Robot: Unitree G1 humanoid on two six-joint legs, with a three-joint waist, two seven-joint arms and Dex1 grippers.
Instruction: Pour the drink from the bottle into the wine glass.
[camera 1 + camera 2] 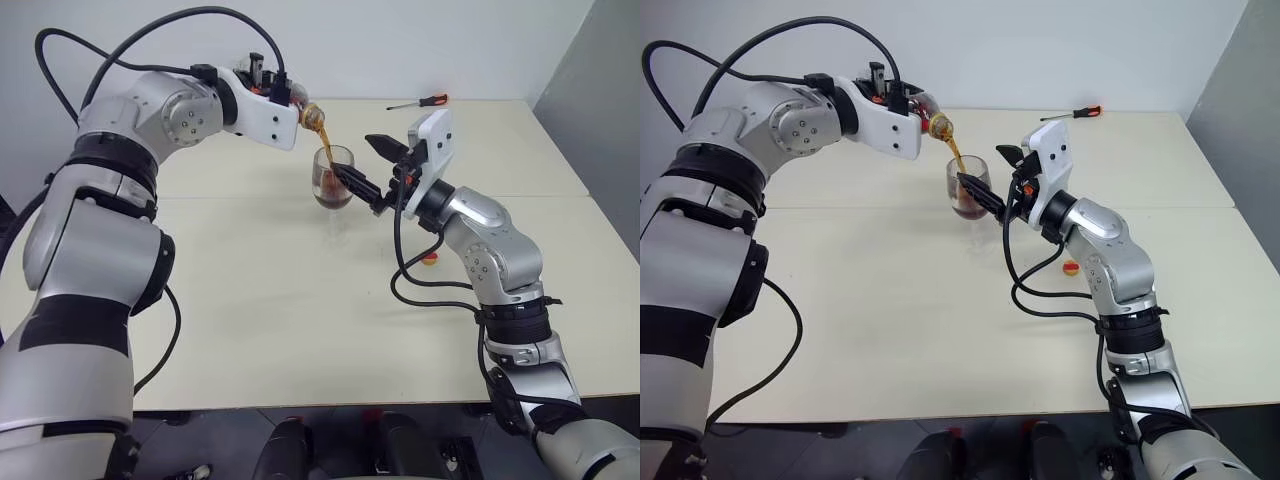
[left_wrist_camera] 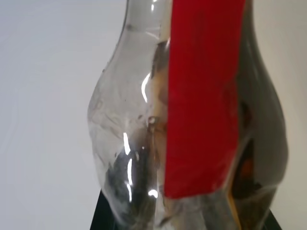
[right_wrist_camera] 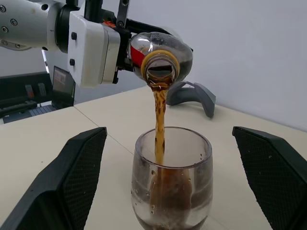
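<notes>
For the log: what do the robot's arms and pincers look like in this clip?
Both arms are silver-grey metal with rounded joint housings and black bands, and loose black cables loop along them. Each wrist carries a white block. The right pincer has two black fingers with cross-hatched pads. The left pincer is black too.

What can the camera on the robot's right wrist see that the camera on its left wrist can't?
The right wrist view shows the drink streaming from the bottle's mouth into the wine glass, which stands between the right gripper's open fingers without touching them. It also shows the left gripper holding the tipped bottle, and the table.

The left wrist view shows the red label close up, with a little dark liquid left inside.

Both show the bottle.
</notes>
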